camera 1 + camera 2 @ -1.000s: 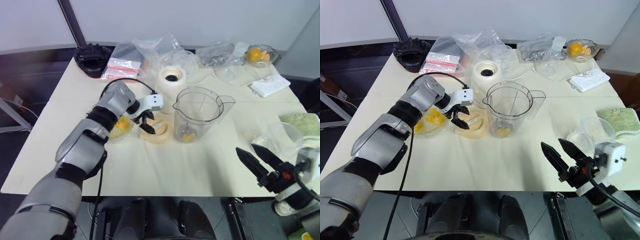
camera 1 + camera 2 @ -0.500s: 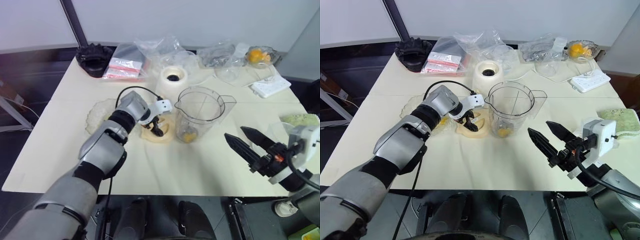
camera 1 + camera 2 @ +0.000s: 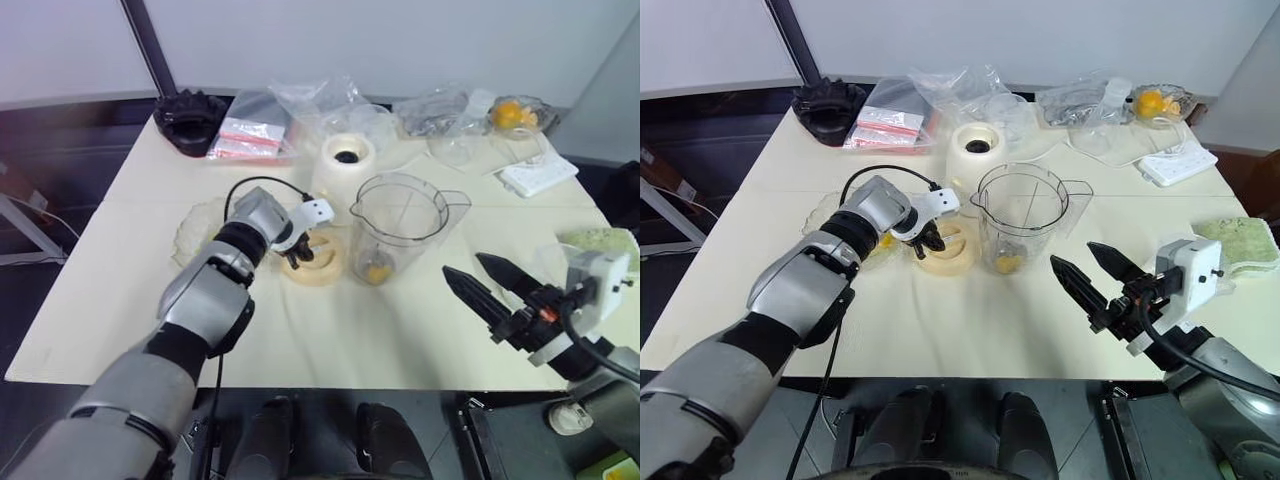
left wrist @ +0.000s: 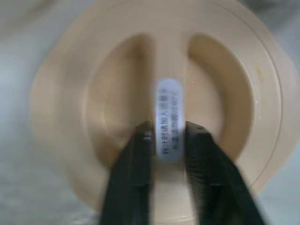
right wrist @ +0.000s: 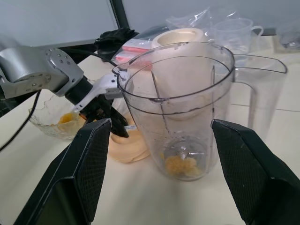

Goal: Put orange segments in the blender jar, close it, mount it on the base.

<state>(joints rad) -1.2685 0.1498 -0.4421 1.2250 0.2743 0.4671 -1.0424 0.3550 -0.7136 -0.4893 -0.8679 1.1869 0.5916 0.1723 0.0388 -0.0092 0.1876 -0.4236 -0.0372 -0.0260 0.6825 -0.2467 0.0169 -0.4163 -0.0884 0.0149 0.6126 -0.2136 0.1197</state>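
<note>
Cream lid (image 4: 154, 117) ridge now pinched btwn L gripper (image 4: 165, 140) fingers (image 4: 136, 164)

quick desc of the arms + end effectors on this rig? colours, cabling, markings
Both arms have silver-grey shells with black joint sections. The left end effector has a white housing, two tapered black fingers and a black cable looping over the wrist. The right end effector has long pointed black fingers, a white boxy housing, a black cable and a small red-orange mark at the finger base.
</note>
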